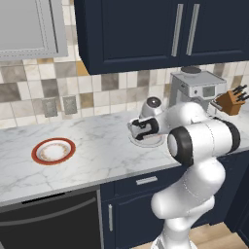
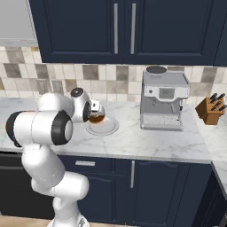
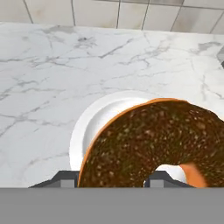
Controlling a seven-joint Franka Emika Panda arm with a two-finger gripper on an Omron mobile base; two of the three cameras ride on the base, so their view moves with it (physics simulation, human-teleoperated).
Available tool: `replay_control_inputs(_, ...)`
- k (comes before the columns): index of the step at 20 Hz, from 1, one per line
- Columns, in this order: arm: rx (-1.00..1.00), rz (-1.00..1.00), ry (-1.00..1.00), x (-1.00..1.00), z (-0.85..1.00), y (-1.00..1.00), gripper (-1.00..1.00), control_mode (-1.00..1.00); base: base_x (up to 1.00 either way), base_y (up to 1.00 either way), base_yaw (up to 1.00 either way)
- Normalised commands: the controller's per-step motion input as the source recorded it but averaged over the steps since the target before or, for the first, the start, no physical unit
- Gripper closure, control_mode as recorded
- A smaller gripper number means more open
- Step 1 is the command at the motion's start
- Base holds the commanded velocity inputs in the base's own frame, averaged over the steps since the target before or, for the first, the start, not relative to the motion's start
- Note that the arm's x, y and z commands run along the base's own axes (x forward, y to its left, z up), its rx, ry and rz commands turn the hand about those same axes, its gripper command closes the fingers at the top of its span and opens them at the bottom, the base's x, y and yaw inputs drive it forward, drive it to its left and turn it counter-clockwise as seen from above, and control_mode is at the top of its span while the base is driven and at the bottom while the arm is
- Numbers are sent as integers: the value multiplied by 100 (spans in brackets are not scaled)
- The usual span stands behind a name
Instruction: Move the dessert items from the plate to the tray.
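Note:
My gripper is shut on one of the dessert items, a round orange-brown doughnut with dark speckled icing. It hangs just above a white plate on the marble counter. In the hand view the doughnut covers most of the plate, so anything else lying on it is hidden. The tray is out of view.
A coffee machine stands right of the plate, with a knife block beyond it. An empty red-rimmed plate lies far left on the counter. Dark cabinets hang overhead.

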Motion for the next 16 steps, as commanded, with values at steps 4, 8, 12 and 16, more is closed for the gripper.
replay_control_inputs(4,0,-1,-1,-100,69,5,100,-100,0,0,0)
replay_control_inputs(8,0,0,-4,-100,80,0,100,-100,0,0,0)
replay_control_inputs(12,2,0,1,-99,88,0,100,-100,0,0,0)
replay_control_inputs(16,8,0,21,-59,72,0,100,-100,0,0,0)
